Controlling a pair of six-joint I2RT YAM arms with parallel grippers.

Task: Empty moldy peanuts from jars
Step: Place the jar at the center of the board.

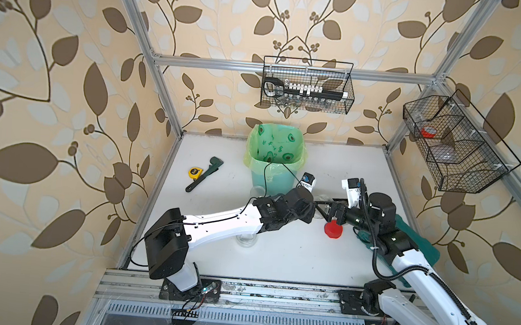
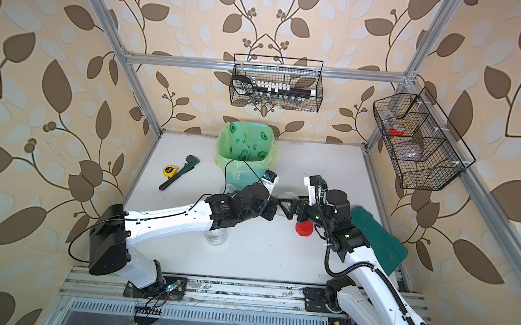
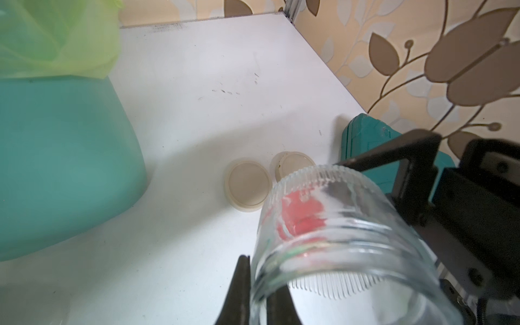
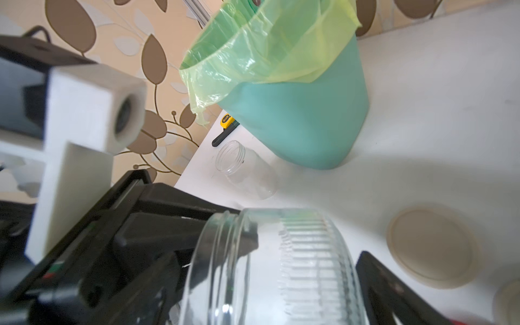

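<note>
- L gripper (image 3: 257,292): fingers clamped on rim of clear ribbed glass jar (image 3: 337,225), one inside the mouth, one outside; jar tipped sideways between the two arms.
- R gripper (image 1: 332,210): jaws spread wide around jar's base end, not gripping.
- Red screw lid (image 1: 333,229) near, on white tabletop (image 1: 293,259); two flat beige round lids (image 3: 247,187) side by side close by.
- Mint-green bin w/ green liner (image 1: 273,158) behind, by back wall; 2nd clear jar (image 4: 244,174) at its foot; 3rd clear jar (image 1: 245,240) partly hidden under L arm.
- Far L: yellow tape measure (image 1: 195,172) beside dark green wrench (image 1: 205,173).
- Leaf-pattern wallpaper (image 1: 69,93), alu frame (image 1: 259,65), two black wire baskets (image 1: 307,85) on walls.
</note>
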